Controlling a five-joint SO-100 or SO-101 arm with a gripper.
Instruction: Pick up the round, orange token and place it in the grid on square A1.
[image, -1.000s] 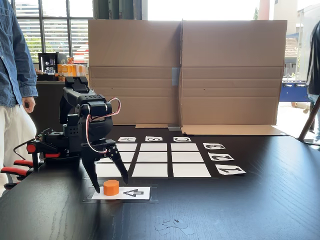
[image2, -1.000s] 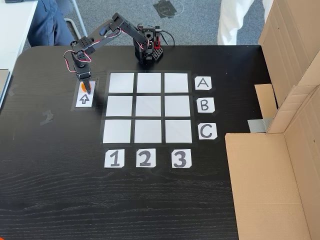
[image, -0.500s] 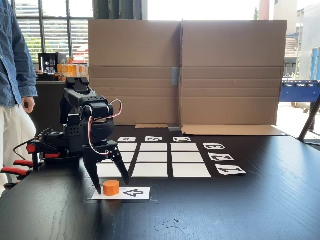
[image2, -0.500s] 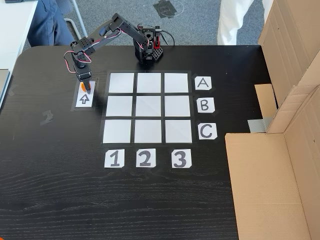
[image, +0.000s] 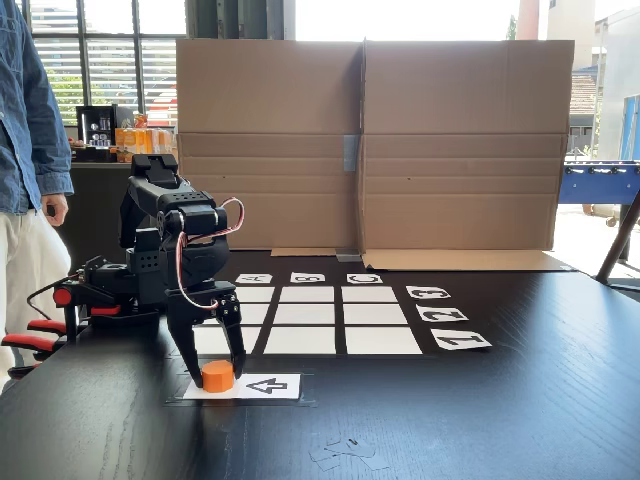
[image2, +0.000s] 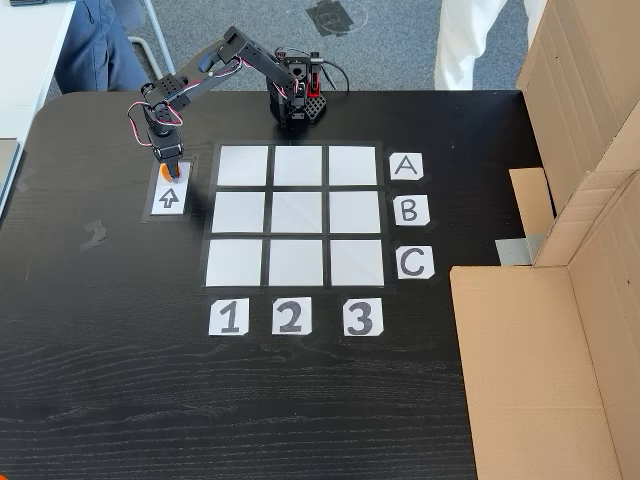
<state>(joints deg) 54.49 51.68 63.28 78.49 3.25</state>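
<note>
Large brown corrugated cardboard wall (image: 370, 145) stands along the far edge of the black wood-grain surface (image2: 120, 390) in a fixed view; in the top-down fixed view it takes the right side (image2: 560, 330). Front and lower-left of the surface are open room.

3x3 grid of white paper squares with black gaps (image2: 295, 215) sits mid-surface, letter labels A B C on its right and number labels 1 2 3 below it in the top-down fixed view. Square A1, the plain white corner cell (image2: 243, 166), holds nothing; all nine cells are bare.

Black five-joint arm (image2: 225, 65) reaches from its base at the top edge toward the white paper card with a black arrow (image: 262, 386), just left of the grid.

End effector (image: 216, 378) points down, fingers closed in on the small bright orange plastic cylinder token (image: 218, 376), one on each side. Token sits on the arrow card's end, not lifted. Actual contact: yes.
</note>
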